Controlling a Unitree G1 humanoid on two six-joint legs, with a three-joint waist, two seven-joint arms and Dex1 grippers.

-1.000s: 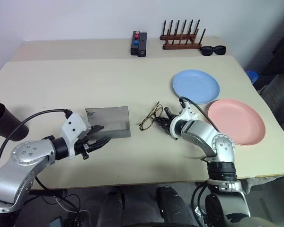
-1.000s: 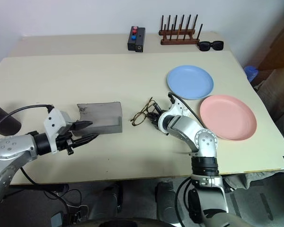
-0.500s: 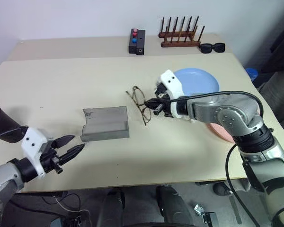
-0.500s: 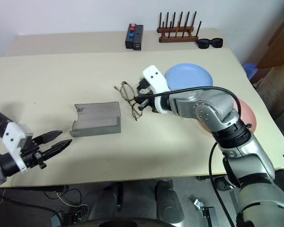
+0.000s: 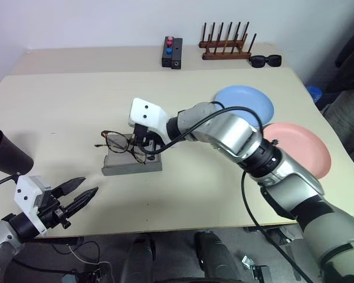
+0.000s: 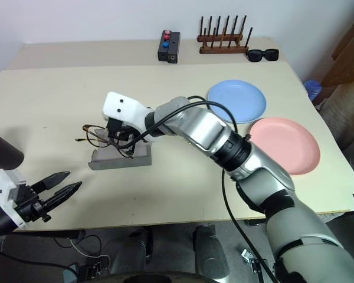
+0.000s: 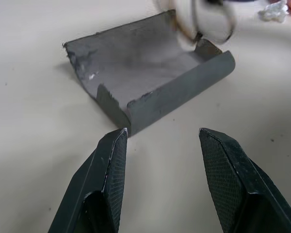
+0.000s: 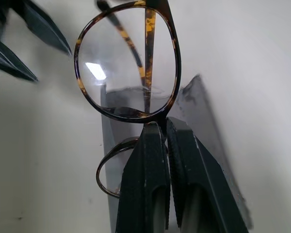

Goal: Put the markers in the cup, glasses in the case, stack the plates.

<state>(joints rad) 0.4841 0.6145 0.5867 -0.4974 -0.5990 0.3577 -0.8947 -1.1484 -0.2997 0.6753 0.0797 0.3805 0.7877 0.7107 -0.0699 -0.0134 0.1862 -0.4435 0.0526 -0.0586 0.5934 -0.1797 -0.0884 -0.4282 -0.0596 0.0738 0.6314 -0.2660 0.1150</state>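
Right now the glasses (image 5: 123, 143) hang just above the open grey case (image 5: 131, 163), pinched at the bridge by the right gripper (image 5: 143, 140), whose fingers (image 8: 154, 160) are clenched tight on the frame. One lens stands upright over the case's hollow and the arms trail toward the left. The case lies near the middle of the bench, lid flat, nothing inside it yet.

The left gripper (image 5: 76, 193) hovers low at the near left, just short of the case, its fingers (image 7: 111, 160) spread apart and grasping nothing.

As for progress, the glasses step looks close to done but not finished: the glasses must come down into the case, and the lid is not yet shut. The black cup (image 5: 6, 154) sits at the far left edge with a red tip showing at its mouth, which suggests a marker is already inside, though the second cannot be made out. The blue plate (image 5: 248, 105) and the pink plate (image 5: 304, 147) lie side by side on the right, close together but not stacked, so that step is left.

The bench (image 5: 71, 100) is a pale cream top against a white wall. Along its far side stand a black box with red and blue buttons (image 5: 172, 52), a wooden peg rack (image 5: 225, 47) and black sunglasses (image 5: 265, 60).
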